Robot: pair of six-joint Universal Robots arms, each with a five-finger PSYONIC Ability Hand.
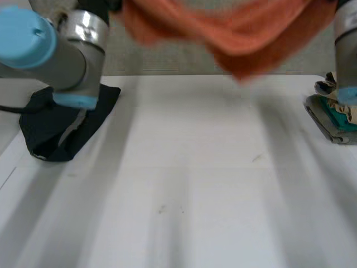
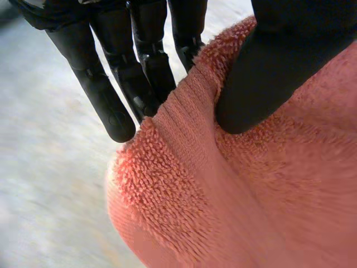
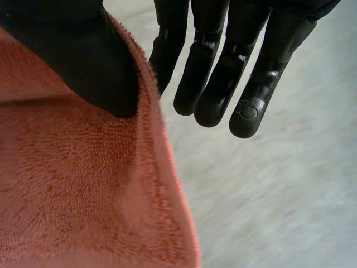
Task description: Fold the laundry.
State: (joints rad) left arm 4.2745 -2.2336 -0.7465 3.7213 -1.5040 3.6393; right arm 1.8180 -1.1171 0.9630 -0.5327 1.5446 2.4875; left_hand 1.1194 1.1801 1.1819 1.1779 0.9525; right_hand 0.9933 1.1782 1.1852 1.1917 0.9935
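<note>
An orange towel [image 1: 245,33] hangs in the air above the far side of the white table [image 1: 189,184], sagging in the middle. In the left wrist view my left hand [image 2: 262,72] pinches the orange towel [image 2: 234,190] at its hemmed edge between thumb and fingers [image 2: 139,78]. In the right wrist view my right hand [image 3: 83,61] pinches the towel [image 3: 78,184] at its edge the same way, thumb on the cloth and index finger behind it. Both arms are raised, the left arm [image 1: 50,50] at the left and the right arm [image 1: 346,33] at the right.
A dark navy garment [image 1: 61,128] lies crumpled at the table's far left, under the left arm. A small stack of folded cloths [image 1: 334,117], grey, teal and patterned, sits at the far right edge. The floor beyond the table is grey.
</note>
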